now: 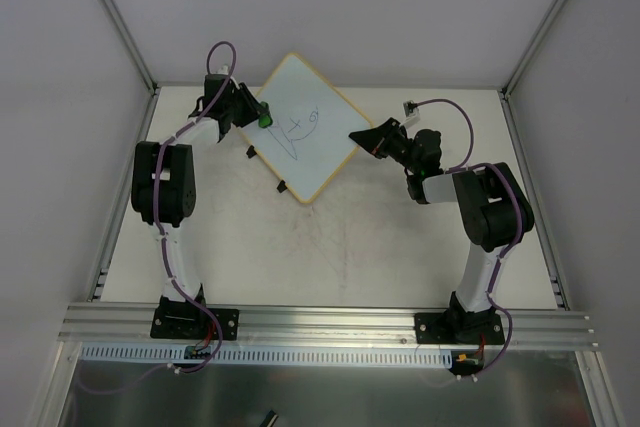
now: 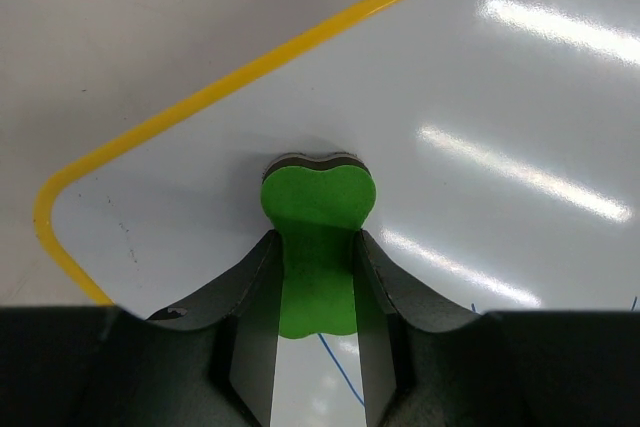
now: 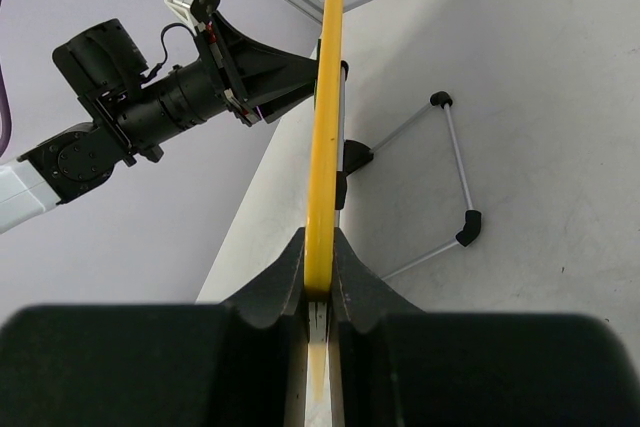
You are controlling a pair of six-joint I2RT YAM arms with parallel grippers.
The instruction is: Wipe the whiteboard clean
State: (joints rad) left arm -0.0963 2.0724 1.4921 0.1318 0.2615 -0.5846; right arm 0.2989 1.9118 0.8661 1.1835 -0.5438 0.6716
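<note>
- While the dark doodle (image 1: 296, 129) sits unwiped mid-board, the whiteboard (image 1: 312, 152) stands as a tilted diamond in the upper centre of the top view; erasing looks barely begun.
- The green eraser (image 2: 318, 209) touches the board near its left corner, short of the marks.
- The left gripper (image 2: 316, 247) is clamped narrow on the eraser.
- The right gripper (image 3: 318, 252) pinches the yellow frame (image 3: 326, 97) at the board's right corner, apparently steadying it.
- Left to do: sweep across the centre.
</note>
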